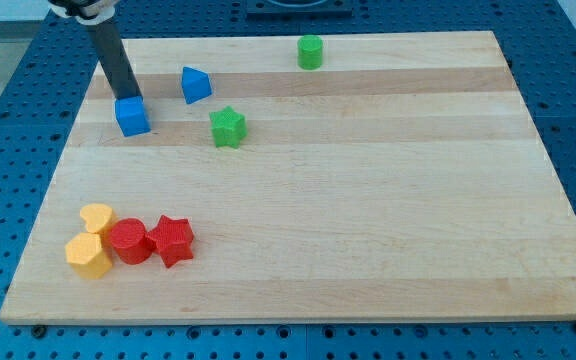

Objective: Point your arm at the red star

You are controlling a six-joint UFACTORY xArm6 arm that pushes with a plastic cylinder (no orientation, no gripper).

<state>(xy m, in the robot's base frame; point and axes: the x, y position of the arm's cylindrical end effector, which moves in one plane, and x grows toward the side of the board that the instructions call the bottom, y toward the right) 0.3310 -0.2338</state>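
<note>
The red star [174, 240] lies near the view's bottom left, touching a red cylinder [128, 241] on its left. My tip [125, 97] is at the view's top left, right at the top edge of a blue cube [132, 116], far above the red star. The rod rises from there toward the view's top left.
A yellow heart [96, 218] and a yellow hexagonal block [89, 255] sit left of the red cylinder. A blue triangular block [195, 85], a green star [227, 127] and a green cylinder [310, 52] lie along the top. The wooden board [368, 200] ends near each view edge.
</note>
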